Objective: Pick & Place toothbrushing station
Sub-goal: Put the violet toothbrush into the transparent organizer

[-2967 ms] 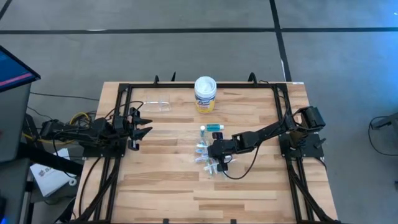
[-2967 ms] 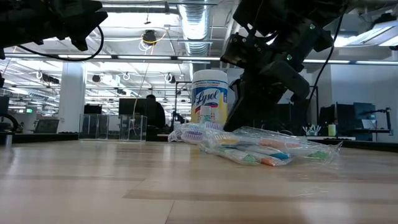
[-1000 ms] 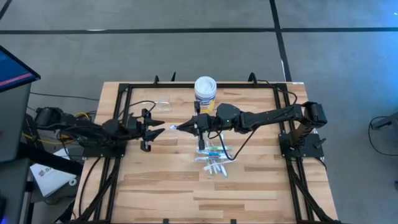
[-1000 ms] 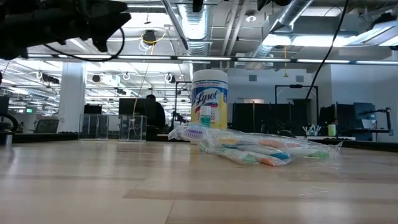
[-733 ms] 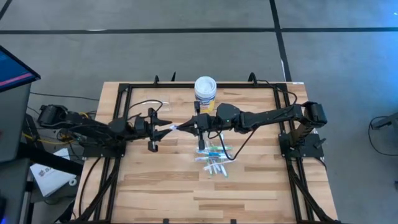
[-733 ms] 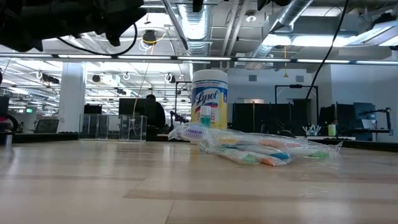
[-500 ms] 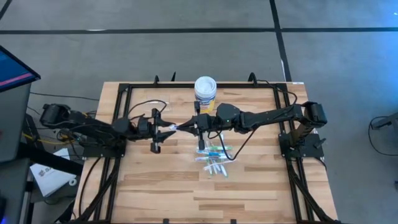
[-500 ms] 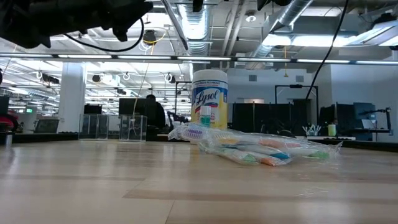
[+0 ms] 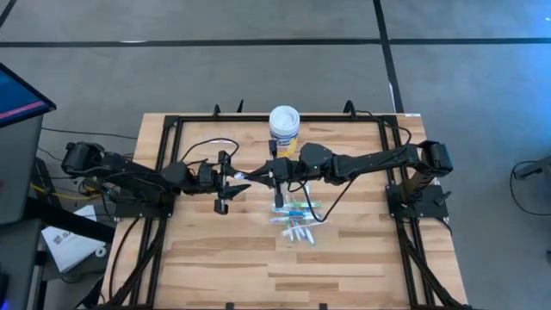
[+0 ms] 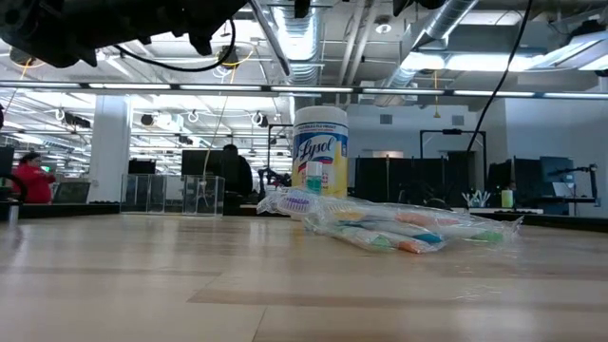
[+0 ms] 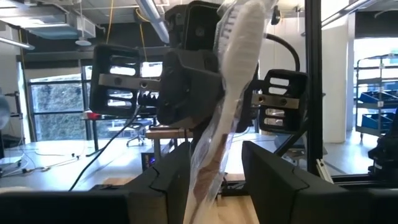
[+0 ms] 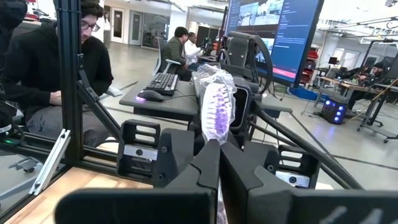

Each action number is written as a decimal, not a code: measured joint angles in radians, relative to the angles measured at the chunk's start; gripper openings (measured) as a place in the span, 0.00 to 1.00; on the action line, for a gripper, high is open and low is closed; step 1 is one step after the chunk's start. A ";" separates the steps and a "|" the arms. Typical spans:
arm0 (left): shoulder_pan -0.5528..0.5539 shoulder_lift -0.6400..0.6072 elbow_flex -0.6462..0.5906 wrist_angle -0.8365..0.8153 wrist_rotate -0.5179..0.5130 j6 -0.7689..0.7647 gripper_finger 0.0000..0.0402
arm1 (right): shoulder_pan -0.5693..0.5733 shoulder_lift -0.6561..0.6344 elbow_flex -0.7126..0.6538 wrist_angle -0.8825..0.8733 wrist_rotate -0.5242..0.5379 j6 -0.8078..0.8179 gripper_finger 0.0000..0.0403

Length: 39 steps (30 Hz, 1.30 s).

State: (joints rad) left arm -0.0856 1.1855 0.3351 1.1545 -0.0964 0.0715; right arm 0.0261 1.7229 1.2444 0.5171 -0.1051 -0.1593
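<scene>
Reaching closer, left gripper (image 9: 242,180) straddling wrapped toothbrush (image 9: 247,176)

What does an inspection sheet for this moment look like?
Surface: wooden table inside a black frame.
Job's things: wrapped toothbrush held aloft mid-table; pile of wrapped toothbrushes on the wood; clear cup at the back left.
Clutter: yellow-labelled tub at the back.
Grippers: right claw shut on the wrapped toothbrush; left claw open, fingers either side of its free end.
Cables: black cable hanging from the right arm.
Surroundings: seated people at desks, large screen.
</scene>
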 joint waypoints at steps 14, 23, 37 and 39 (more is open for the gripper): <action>0.000 0.000 0.000 0.033 -0.011 0.002 0.34 | -0.002 0.000 0.000 0.000 0.000 0.002 0.00; 0.000 0.000 0.000 0.035 -0.012 0.003 0.06 | -0.002 0.000 0.000 -0.002 0.001 0.002 0.00; 0.000 -0.001 -0.004 0.039 -0.016 0.000 0.03 | -0.008 -0.002 0.000 -0.018 0.000 -0.009 0.03; 0.000 -0.001 -0.013 0.038 -0.030 0.000 0.03 | -0.012 -0.002 0.000 -0.026 0.000 -0.008 0.06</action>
State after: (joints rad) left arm -0.0856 1.1847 0.3219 1.1927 -0.1259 0.0711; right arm 0.0139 1.7214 1.2442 0.4908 -0.1047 -0.1677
